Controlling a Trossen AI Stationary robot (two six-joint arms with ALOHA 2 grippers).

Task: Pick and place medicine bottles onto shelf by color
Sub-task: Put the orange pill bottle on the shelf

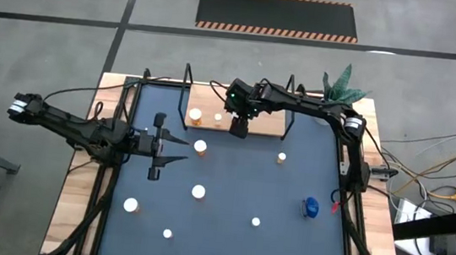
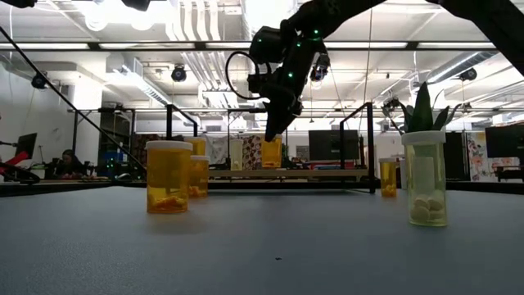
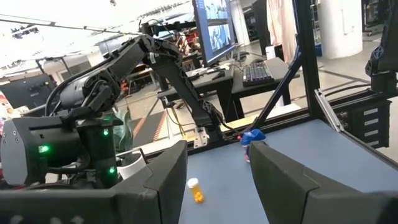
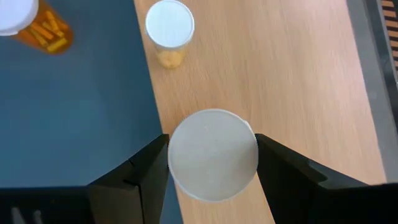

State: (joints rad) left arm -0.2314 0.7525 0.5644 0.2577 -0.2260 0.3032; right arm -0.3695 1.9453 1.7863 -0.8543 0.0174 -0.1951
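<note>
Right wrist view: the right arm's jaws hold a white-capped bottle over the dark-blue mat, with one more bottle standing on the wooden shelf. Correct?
Not quite. In the right wrist view the white-capped bottle between the jaws of the right gripper is over the light-wood shelf board, not the dark-blue mat. The other small white-capped bottle does stand on the shelf.

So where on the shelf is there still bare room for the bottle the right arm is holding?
The shelf is bare from the right pincer to its right end frame. Its left end is crowded: an orange bottle and a small clear one stand there, and the held bottle is beside them.
</note>
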